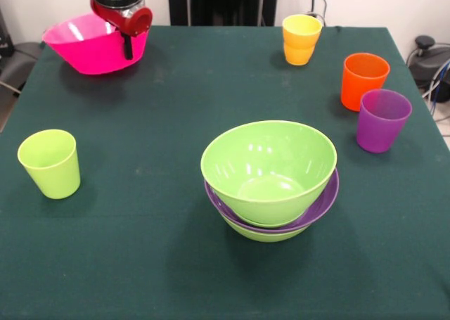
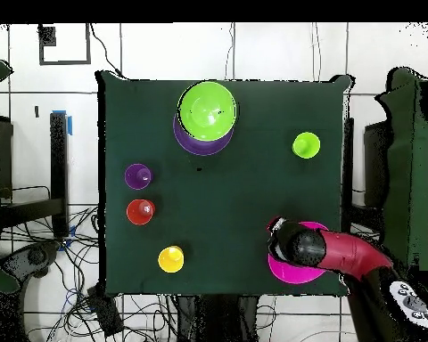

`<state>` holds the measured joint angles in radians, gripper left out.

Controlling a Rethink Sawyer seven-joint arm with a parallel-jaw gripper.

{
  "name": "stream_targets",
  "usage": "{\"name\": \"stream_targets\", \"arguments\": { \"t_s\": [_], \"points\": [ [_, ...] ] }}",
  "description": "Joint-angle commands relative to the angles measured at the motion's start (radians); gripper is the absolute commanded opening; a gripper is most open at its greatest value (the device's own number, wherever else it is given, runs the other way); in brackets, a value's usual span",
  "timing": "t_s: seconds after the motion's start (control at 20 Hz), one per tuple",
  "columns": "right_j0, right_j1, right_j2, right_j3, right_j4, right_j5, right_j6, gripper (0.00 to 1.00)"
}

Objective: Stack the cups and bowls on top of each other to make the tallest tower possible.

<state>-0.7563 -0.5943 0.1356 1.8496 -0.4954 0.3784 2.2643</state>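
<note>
At pink bowl's rim: pincer (image 1: 128,51).

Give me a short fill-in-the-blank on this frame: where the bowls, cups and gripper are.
1. The gripper is at the rim of the ____ bowl.
2. In the stack, the purple bowl sits directly under a ____ bowl.
3. The purple cup stands next to the ____ cup.

Missing words: pink; lime green; orange

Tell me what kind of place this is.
Probably a robotics lab, not a kitchen: a cloth-covered table set with plastic cups and bowls, a red robot arm over the pink bowl, and loose cables across the floor.
</note>
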Motion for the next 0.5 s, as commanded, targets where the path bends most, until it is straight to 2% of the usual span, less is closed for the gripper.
{"name": "stream_targets", "arguments": {
  "t_s": [0.05,0.3,0.5],
  "points": [
    [0.029,-0.017,0.165,-0.063,0.064,0.087,-0.064,0.0],
    [0.042,-0.043,0.179,-0.084,0.093,0.164,-0.084,0.0],
    [0.039,-0.053,0.196,-0.092,0.112,0.188,-0.09,0.0]
  ]
}}
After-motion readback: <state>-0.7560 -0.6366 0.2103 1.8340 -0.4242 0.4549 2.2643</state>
